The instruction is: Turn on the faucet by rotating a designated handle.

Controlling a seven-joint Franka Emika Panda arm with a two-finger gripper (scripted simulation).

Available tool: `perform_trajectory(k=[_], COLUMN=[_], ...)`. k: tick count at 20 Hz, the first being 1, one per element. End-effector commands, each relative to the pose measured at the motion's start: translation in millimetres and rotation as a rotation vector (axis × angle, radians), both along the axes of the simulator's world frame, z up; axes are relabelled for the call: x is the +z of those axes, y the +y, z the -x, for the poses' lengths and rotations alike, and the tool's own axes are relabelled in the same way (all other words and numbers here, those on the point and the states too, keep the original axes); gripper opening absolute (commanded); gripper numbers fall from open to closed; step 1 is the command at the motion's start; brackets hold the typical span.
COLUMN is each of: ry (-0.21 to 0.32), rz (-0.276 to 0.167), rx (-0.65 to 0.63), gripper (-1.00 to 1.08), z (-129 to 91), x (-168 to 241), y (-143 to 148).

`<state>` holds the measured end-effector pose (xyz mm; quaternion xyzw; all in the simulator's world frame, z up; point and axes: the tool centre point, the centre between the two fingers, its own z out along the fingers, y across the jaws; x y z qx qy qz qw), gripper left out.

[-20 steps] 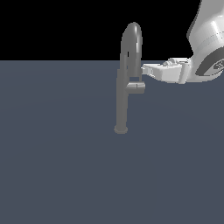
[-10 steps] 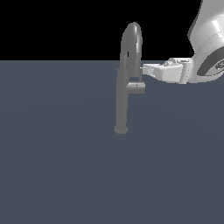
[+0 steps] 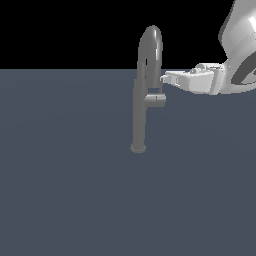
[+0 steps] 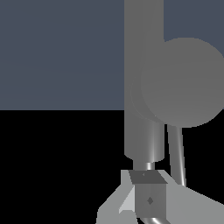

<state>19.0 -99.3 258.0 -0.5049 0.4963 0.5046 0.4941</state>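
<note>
Running off the exterior view's right edge: robot arm (image 3: 239, 55). Getting cropped in the wrist view: faucet (image 4: 143, 78) column, handle (image 4: 183, 82) end face, gripper (image 4: 148, 199). Showing at the spout's right edge: gripper fingertips; jaw state unreadable.

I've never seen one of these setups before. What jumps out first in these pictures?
A tall grey faucet stands alone in the middle of a flat dark floor, its arched spout rising against the black background. From the exterior view's right a white robot arm reaches in, its pincer right beside the spout, just above the stubby handle that sticks out sideways from the column.
</note>
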Motion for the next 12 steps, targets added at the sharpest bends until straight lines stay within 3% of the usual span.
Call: perform_trajectory(k=[1, 10, 12], ry=[0.002, 0.002, -0.008], rz=[-0.002, -0.002, 0.003], rx=[0.002, 0.004, -0.001], gripper=[-1.0, -1.0, -1.0], z=[7.1, 35.0, 28.0], x=[0.0, 0.8, 2.5], y=[-0.3, -1.0, -0.7])
